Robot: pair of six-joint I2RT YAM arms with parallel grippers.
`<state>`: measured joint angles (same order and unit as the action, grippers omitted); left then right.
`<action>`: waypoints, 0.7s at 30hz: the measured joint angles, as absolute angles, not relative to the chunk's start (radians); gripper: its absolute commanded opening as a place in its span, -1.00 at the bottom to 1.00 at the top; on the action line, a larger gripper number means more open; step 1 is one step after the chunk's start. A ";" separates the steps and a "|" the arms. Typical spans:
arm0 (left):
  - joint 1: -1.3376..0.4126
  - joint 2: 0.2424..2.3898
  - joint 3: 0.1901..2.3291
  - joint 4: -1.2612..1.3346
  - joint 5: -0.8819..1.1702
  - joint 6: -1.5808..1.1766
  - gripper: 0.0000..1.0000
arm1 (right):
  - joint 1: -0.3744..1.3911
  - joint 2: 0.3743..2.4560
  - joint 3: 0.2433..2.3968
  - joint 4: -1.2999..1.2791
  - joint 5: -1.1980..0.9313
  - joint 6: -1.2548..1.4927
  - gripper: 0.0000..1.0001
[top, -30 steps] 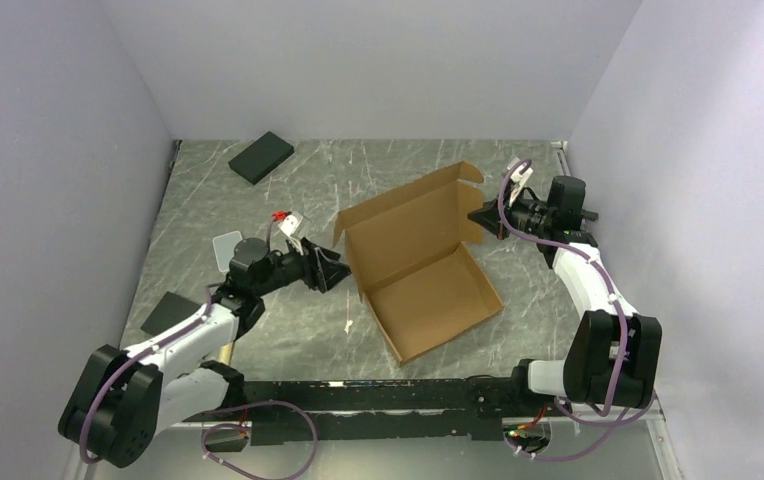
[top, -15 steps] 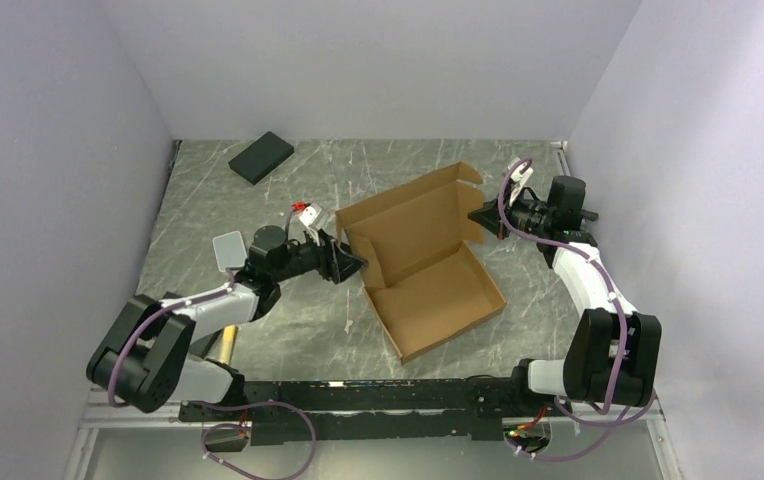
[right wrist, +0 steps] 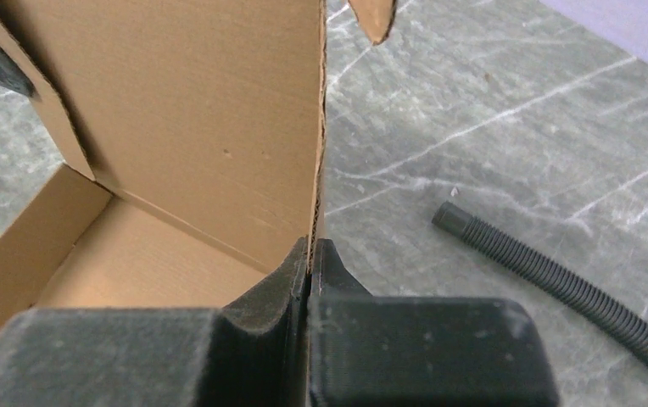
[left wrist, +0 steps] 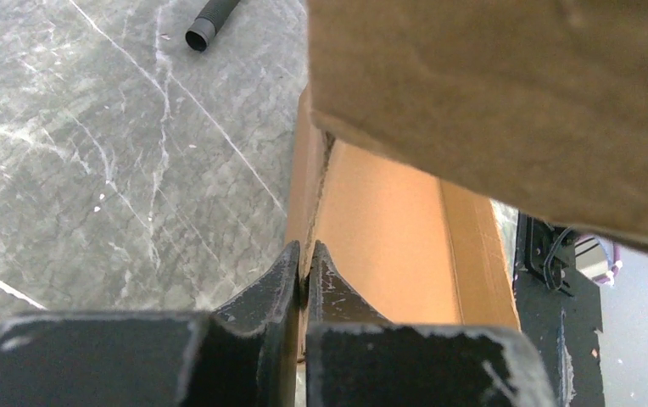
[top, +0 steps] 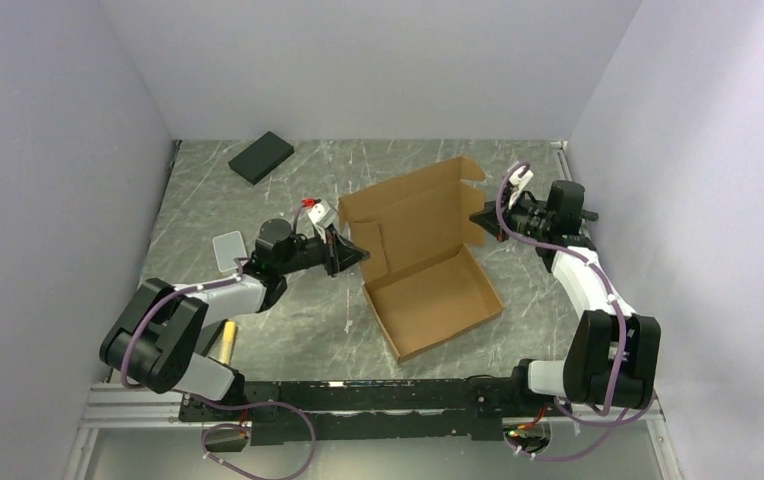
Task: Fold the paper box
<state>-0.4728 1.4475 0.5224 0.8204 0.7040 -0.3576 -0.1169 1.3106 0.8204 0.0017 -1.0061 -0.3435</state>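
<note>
As the paper box (top: pixel 423 270) sits half-open at the middle of the table (top: pixel 248 215), lid raised | left gripper (top: pixel 360 257) clamps the lid's left flap | right gripper (top: pixel 475 215) clamps the lid's right edge

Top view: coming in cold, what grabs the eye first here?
The brown paper box sits centre-frame, half open, its lid standing up at the far side. Both arms pinch it: the left gripper is shut on a cardboard edge at its left side, and the right gripper on the lid's right edge. A black pad lies apart near the far left corner.
</note>
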 measured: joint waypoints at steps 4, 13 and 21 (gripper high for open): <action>-0.473 1.418 0.545 0.734 0.722 -0.290 -0.87 | -0.102 1.249 0.736 0.051 -0.936 -0.308 -0.89; -0.493 1.361 0.564 0.598 0.735 -0.131 -0.91 | -0.082 1.140 0.662 0.047 -0.929 -0.332 -0.50; -0.515 1.299 0.577 0.488 0.672 0.028 -0.91 | -0.069 1.148 0.690 -0.169 -1.049 -0.473 0.14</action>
<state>-0.5152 1.2987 0.5774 0.4885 0.6716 0.0277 -0.0692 1.1484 0.6903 -0.1692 -1.0492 -0.4728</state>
